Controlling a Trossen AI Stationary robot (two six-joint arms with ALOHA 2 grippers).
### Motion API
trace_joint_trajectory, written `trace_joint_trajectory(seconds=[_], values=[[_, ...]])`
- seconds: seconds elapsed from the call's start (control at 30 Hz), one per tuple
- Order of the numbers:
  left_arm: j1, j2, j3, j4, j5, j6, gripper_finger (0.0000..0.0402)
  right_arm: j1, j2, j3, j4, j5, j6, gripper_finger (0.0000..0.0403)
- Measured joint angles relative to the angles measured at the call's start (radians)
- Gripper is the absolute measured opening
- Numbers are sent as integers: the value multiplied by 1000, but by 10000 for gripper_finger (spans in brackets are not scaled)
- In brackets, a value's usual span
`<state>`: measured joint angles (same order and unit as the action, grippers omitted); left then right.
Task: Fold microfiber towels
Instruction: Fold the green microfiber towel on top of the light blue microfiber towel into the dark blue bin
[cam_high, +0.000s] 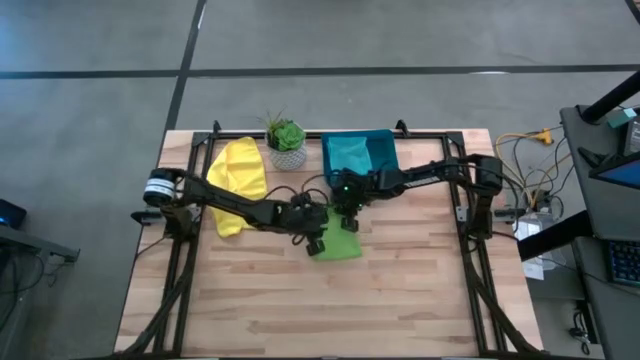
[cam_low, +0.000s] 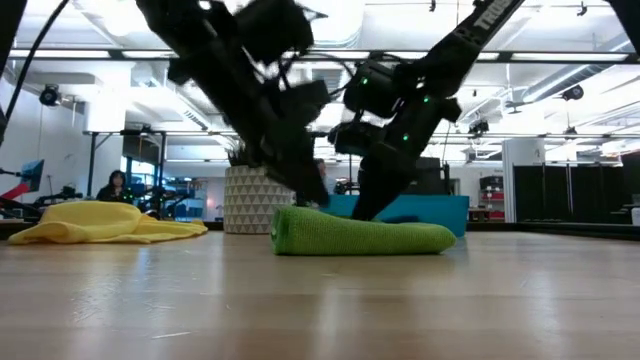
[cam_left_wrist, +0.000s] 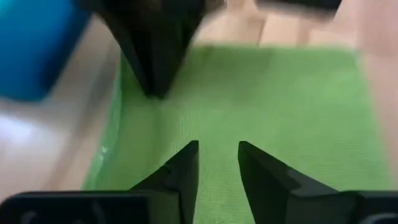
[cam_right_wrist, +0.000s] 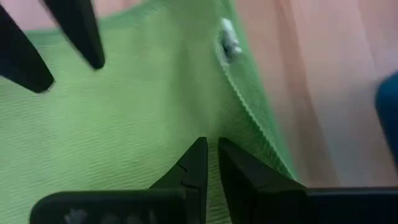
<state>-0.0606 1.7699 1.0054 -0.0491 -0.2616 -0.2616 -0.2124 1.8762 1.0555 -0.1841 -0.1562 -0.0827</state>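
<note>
The green towel (cam_high: 338, 243) lies folded just below the centre of the high view, on the table (cam_high: 400, 290). Both claws meet over its upper edge: the left claw (cam_high: 316, 240) sits at its left end, fingers a little apart above the cloth and holding nothing, while the right claw (cam_high: 348, 219) comes down at its top edge, fingers nearly closed; whether they pinch cloth I cannot tell. In the low view the towel is a flat roll with both arms descending onto it. The yellow towel (cam_high: 238, 182) lies crumpled at upper left, well apart. A plant (cam_high: 286, 141) and a blue bin (cam_high: 358, 155) stand along the top edge. The lower half of the table lies open.
</note>
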Motion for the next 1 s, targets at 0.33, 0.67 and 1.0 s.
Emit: trace_joint_trajectory(seconds=[0.33, 0.67, 1.0], values=[[-1, -39, -2, -117, 0, -97, 10, -40, -43, 21, -77, -45, 42, 33], [-68, -47, 0, -26, 197, -99, 1, 166, -141, -106, -24, -78, 159, 33], [-96, 32, -3, -8, 347, -168, 0, 226, -97, -119, 39, 27, 267, 33]])
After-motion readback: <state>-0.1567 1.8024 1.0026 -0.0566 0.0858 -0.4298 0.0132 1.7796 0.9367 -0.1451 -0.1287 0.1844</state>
